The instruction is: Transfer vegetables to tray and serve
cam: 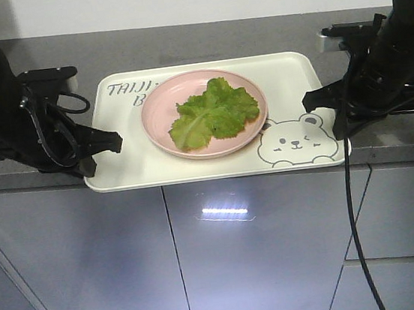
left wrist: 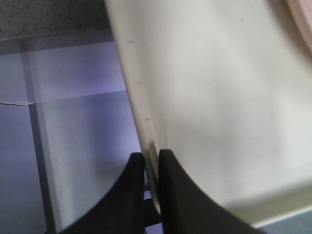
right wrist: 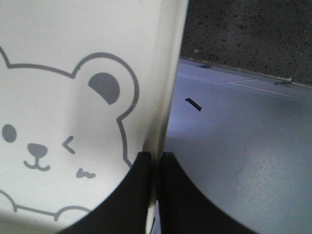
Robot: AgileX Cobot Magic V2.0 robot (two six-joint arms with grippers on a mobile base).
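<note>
Left pincer (cam: 115, 142) and right pincer (cam: 308, 102) each nip narrow onto an end rim of the tray (cam: 129, 168), which hangs above the surface (cam: 178, 41). The vegetables (cam: 213, 112) lie limp and loose on the pink plate (cam: 158, 112) at its middle. The tray looks stiff, and the plate may slide unless the tray is kept level.

Pink plate (cam: 158, 115), grey countertop (cam: 178, 45), cabinet doors (cam: 242, 256)

Left gripper (left wrist: 151, 154) at bottom centre, its two black fingers (left wrist: 127, 195) pinched on the thin left rim of the cream tray (left wrist: 209, 97), one finger on each side of the edge. Tray fills the right of the view, tilted across it; a blurred sliver of pink plate (left wrist: 303, 19) sits at top right. Speckled grey counter (left wrist: 48, 17) at top left, pale lavender-grey cabinet front (left wrist: 83, 122) below it.
</note>
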